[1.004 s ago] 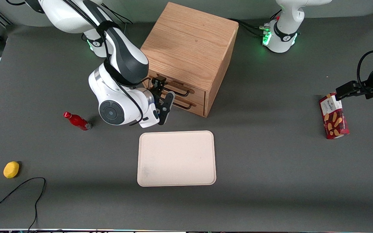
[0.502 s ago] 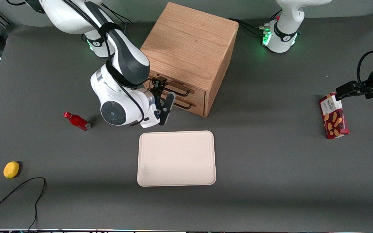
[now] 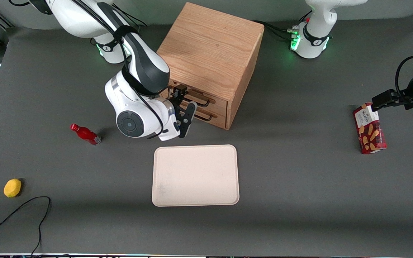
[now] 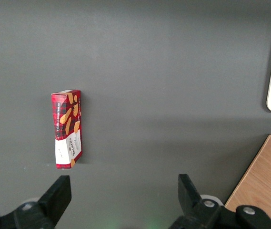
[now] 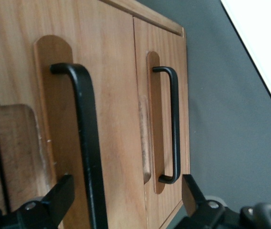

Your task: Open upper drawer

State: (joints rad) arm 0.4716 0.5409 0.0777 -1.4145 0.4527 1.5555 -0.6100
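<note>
Upper drawer [image 3: 195, 97] – in wooden cabinet [image 3: 210, 46], above twin lower drawer [image 3: 206, 116]; appears shut. Gripper [image 3: 184, 107] – right arm, close in front of drawer fronts, fingers [image 5: 61, 198] apart, straddling upper handle [image 5: 85, 143], prob. lined up to clamp & pull. Tray [image 3: 195, 175] – on table [image 3: 299, 200], nearer front cam.

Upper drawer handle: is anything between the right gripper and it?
Nothing visible. The right gripper, fingers open, sits in front of the wooden cabinet, facing the light oak upper drawer and its thin black wire handle. The cream tray lies nearer the front camera.
</note>
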